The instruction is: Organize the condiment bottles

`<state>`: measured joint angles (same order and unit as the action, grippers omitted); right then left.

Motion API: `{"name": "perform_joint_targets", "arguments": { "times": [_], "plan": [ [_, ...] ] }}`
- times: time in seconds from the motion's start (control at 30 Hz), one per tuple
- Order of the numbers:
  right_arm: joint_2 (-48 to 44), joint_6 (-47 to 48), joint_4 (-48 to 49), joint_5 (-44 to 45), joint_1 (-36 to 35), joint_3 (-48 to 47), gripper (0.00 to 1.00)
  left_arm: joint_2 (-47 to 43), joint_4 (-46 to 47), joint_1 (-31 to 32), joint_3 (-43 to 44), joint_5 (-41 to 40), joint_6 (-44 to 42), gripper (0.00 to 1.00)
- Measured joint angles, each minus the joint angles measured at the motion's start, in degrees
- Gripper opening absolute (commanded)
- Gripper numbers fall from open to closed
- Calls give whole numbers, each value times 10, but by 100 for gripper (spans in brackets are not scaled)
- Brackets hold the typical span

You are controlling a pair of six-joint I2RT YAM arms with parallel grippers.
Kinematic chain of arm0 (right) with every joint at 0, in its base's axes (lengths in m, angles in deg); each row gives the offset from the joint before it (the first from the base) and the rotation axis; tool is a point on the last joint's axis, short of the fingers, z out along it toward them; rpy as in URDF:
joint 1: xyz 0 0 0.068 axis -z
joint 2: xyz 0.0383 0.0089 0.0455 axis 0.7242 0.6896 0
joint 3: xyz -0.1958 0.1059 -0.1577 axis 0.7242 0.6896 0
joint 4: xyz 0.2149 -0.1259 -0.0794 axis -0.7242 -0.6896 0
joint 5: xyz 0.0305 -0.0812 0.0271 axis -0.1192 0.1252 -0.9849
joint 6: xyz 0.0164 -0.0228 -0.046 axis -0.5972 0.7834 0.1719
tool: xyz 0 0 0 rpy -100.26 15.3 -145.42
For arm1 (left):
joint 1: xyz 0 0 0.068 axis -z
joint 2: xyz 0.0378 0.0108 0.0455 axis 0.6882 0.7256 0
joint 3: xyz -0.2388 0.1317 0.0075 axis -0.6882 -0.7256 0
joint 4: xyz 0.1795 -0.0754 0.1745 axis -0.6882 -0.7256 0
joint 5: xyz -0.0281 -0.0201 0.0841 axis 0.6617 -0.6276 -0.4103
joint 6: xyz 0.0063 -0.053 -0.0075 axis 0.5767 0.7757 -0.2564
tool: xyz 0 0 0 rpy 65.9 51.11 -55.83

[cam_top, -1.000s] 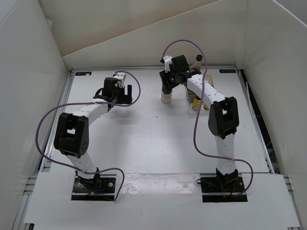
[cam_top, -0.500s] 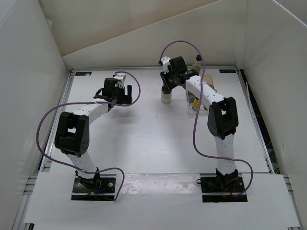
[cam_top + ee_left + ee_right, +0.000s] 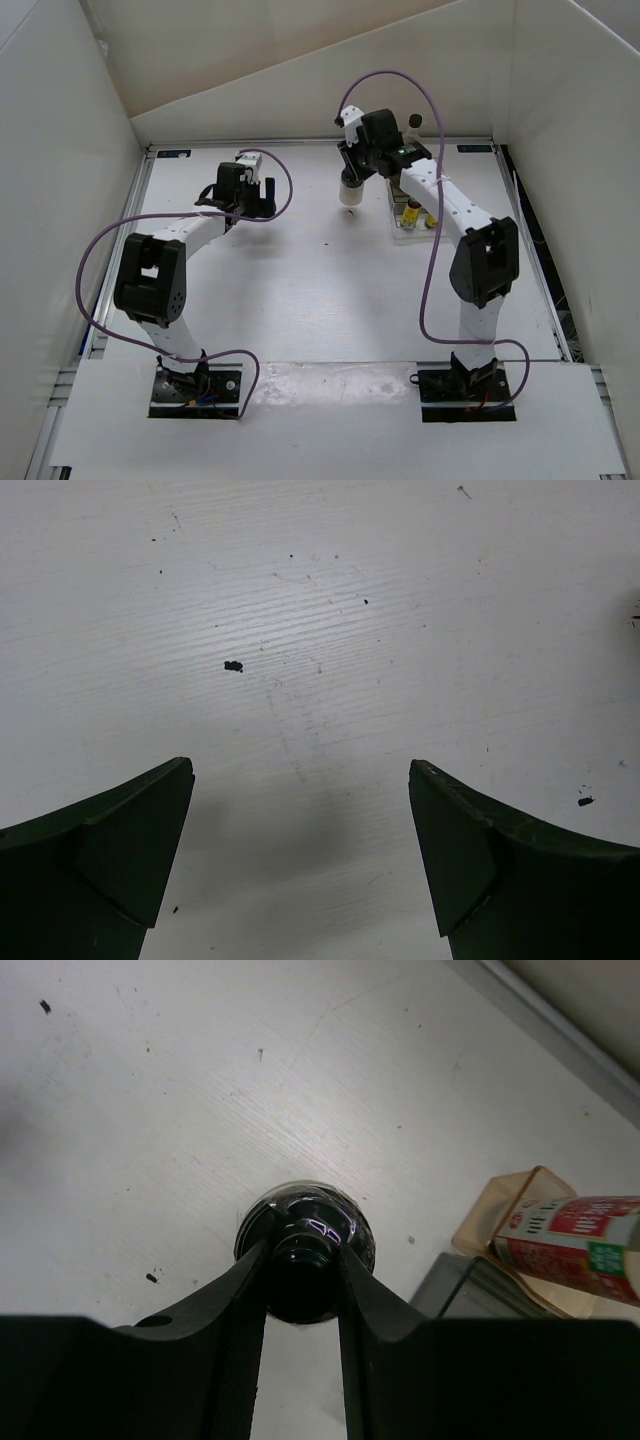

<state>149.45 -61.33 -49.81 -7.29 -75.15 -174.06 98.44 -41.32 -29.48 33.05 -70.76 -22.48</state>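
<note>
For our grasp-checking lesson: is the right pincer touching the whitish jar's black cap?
Touching. The right wrist view shows both fingers of the right pincer pressed against the black cap of the whitish jar, no gap.

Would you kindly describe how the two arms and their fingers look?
The left arm and right arm share white links, black joint housings and black bases. A purple cable loops alongside each. The fingers are black, flat and wedge-shaped.
</note>
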Motion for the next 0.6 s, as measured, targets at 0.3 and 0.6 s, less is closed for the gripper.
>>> {"name": "perform_joint_targets", "arguments": {
  "times": [0.3,0.6],
  "plan": [
    [-83,2,4,16,24,10,0,0,0,2,0,1,3,100],
    [-99,-1,4,23,94,45,0,0,-1,12,0,1,5,100]
  ]
}}
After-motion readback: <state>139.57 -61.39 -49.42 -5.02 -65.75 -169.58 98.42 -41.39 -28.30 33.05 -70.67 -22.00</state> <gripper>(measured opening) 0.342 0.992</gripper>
